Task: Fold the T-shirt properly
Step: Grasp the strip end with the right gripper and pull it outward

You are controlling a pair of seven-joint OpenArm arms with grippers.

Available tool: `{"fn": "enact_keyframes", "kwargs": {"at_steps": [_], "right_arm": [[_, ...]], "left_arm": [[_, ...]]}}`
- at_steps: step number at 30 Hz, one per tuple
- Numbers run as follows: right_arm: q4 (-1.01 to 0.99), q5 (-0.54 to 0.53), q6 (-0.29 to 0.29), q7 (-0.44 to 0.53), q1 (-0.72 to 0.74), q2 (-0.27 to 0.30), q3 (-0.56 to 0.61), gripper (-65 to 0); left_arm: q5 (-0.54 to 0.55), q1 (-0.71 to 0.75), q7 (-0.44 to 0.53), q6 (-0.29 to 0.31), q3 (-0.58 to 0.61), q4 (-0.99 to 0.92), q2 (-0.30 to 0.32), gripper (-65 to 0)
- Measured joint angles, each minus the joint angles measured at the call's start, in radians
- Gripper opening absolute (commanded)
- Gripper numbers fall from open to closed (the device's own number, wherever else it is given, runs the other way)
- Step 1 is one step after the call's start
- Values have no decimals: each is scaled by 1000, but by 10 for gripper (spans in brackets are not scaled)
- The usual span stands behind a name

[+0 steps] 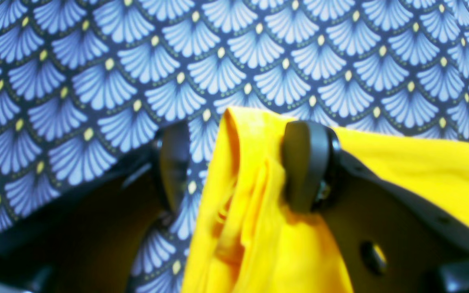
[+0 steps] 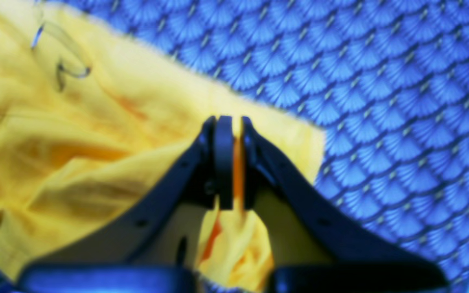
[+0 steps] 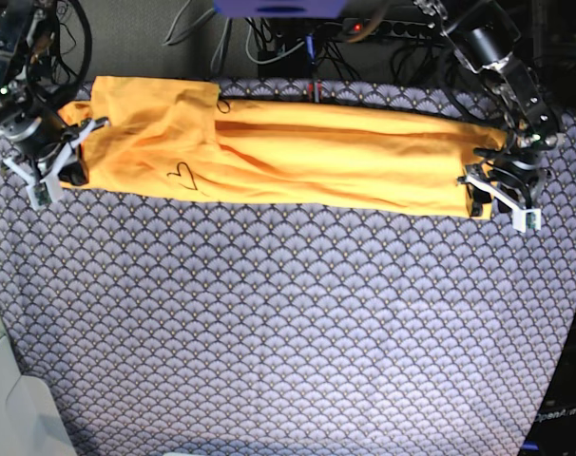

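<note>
The yellow-orange T-shirt (image 3: 316, 157) lies stretched as a long band across the far side of the table, its small black heart mark (image 3: 182, 176) facing up. At the band's left end in the base view, my right gripper (image 3: 71, 167) is nearly shut above the T-shirt, holding nothing. The right wrist view shows its pads (image 2: 224, 162) almost together with a small empty gap, the T-shirt (image 2: 96, 134) lying below them. At the band's right end, my left gripper (image 3: 480, 195) is open. In the left wrist view a bunched edge of the T-shirt (image 1: 238, 228) stands between its fingers, against one pad (image 1: 305, 162) and apart from the other.
A blue-grey scallop-patterned cloth (image 3: 288, 323) covers the whole table under the T-shirt. Cables and a power strip (image 3: 364, 24) run behind the table's far edge. A white surface (image 3: 12, 408) sits beyond the table's near left corner.
</note>
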State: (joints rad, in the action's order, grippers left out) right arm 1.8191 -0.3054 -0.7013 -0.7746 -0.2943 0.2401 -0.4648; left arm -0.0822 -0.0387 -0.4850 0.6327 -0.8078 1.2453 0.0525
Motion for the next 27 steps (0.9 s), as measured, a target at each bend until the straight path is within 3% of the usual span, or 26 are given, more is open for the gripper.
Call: {"fn": "enact_keyframes", "kwargs": {"at_steps": [8, 12, 19, 22, 27], "right_arm": [[5, 2, 0, -24, 8, 42, -1, -650], [63, 10, 0, -124, -27, 46, -7, -650], [122, -2, -1, -132, -83, -12, -45, -641], [115, 10, 0, -135, -98, -14, -57, -579], [116, -1, -1, -141, -102, -42, -56, -421]], "left_arm": [[0, 0, 0, 0, 0, 0, 0, -289], [0, 0, 0, 0, 0, 0, 0, -289], [0, -1, -1, 0, 0, 0, 0, -289], [-1, -1, 0, -1, 5, 0, 0, -289], [-3, -1, 0, -2, 5, 0, 0, -289]]}}
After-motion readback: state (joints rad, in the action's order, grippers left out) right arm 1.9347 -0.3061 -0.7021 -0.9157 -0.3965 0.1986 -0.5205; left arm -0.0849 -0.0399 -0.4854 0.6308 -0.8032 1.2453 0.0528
